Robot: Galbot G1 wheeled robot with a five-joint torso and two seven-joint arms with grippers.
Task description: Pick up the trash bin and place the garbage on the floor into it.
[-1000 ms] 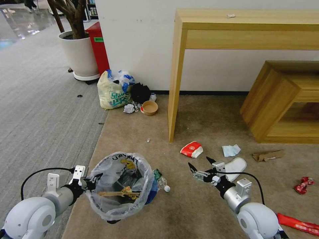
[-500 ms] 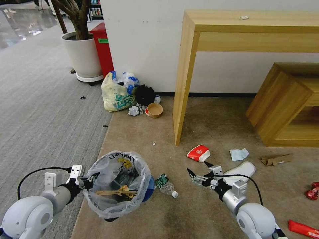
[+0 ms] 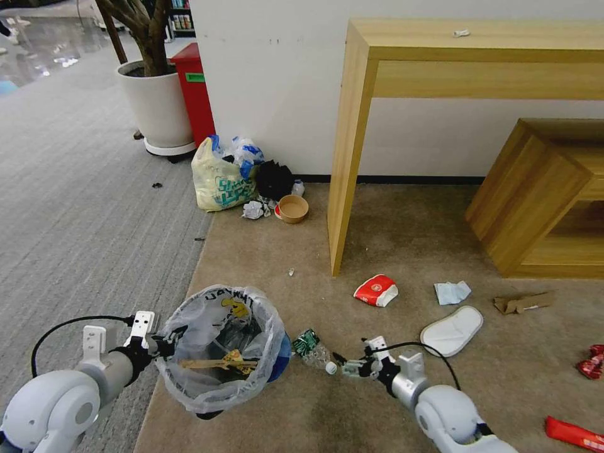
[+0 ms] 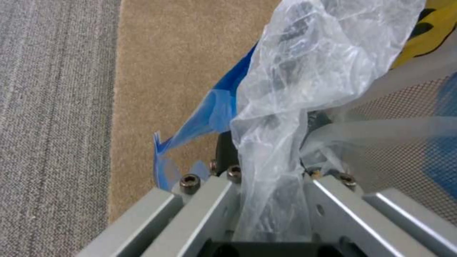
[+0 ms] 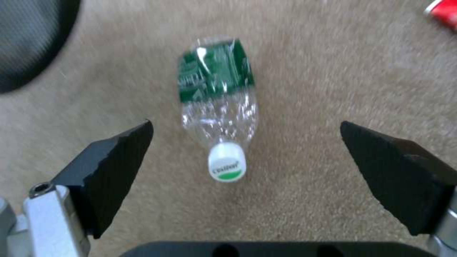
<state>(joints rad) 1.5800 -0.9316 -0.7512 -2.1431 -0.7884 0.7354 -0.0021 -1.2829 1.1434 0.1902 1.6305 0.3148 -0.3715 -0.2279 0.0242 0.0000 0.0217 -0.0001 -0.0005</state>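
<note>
Left gripper [image 3: 165, 344] clamped on rim of bin [image 3: 220, 349], bin held above carpet [image 3: 390, 239] near its left edge, beside grey carpet. Right gripper [image 3: 344, 365] spread wide, hovering at cap end of bottle [image 5: 218, 107] lying just right of bin. Bottle looks crushed, empty: light, slick, springy plastic. Best hold judged across labelled body, not cap. Slipper [image 3: 452, 330], red wrapper [image 3: 376, 291], tissue [image 3: 452, 292] lie scattered farther right.

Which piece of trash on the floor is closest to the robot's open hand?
The crushed clear plastic bottle with the green label and white cap. It lies right in front of the open right hand, beside the trash bin. The white slipper and red wrapper lie farther off.
</note>
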